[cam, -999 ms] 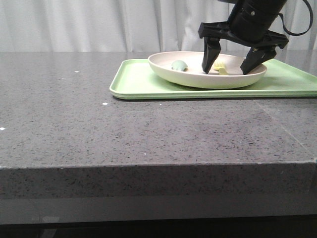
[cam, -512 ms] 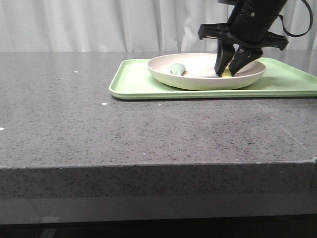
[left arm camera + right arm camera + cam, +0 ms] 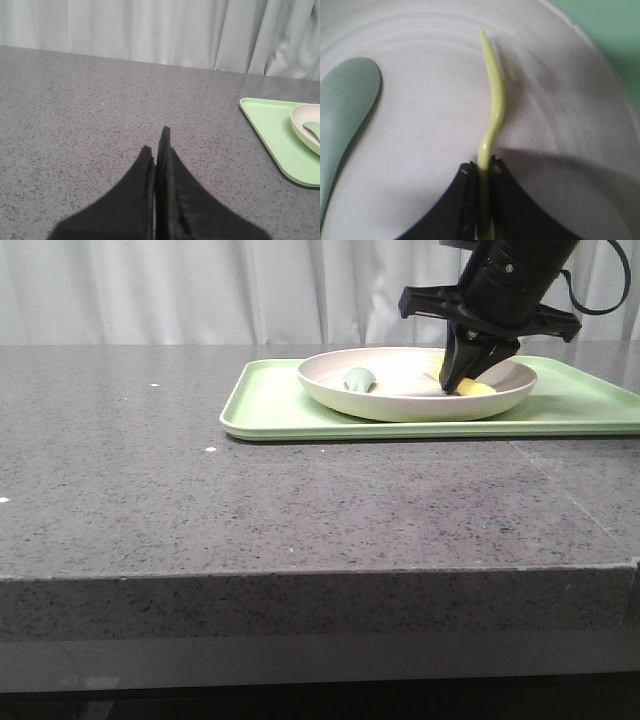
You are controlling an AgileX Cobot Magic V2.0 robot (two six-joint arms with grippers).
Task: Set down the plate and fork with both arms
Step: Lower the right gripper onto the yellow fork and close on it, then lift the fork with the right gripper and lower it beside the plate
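Note:
The cream plate (image 3: 400, 400) rests on the light-green tray (image 3: 270, 405) at the far right of the table. Inside the plate my right gripper (image 3: 460, 385) is shut on the pale-yellow fork (image 3: 478, 389). In the right wrist view the fork (image 3: 492, 100) stands on edge between the closed fingers (image 3: 465, 195), its free end stretching out over the plate (image 3: 420, 165). My left gripper (image 3: 156, 145) is shut and holds nothing, hovering over bare table some way from the tray (image 3: 272, 132) and the plate's rim (image 3: 300, 127). It does not show in the front view.
A small grey-green spoon (image 3: 360, 378) lies in the plate's left half, also seen in the right wrist view as the spoon (image 3: 345, 105). The speckled grey table (image 3: 200, 490) stretches left of the tray to a front edge. White curtains hang behind.
My right gripper's fingers, spread wide around the fork a second ago, have closed together on it inside the plate. The plate, tray and spoon have stayed put.

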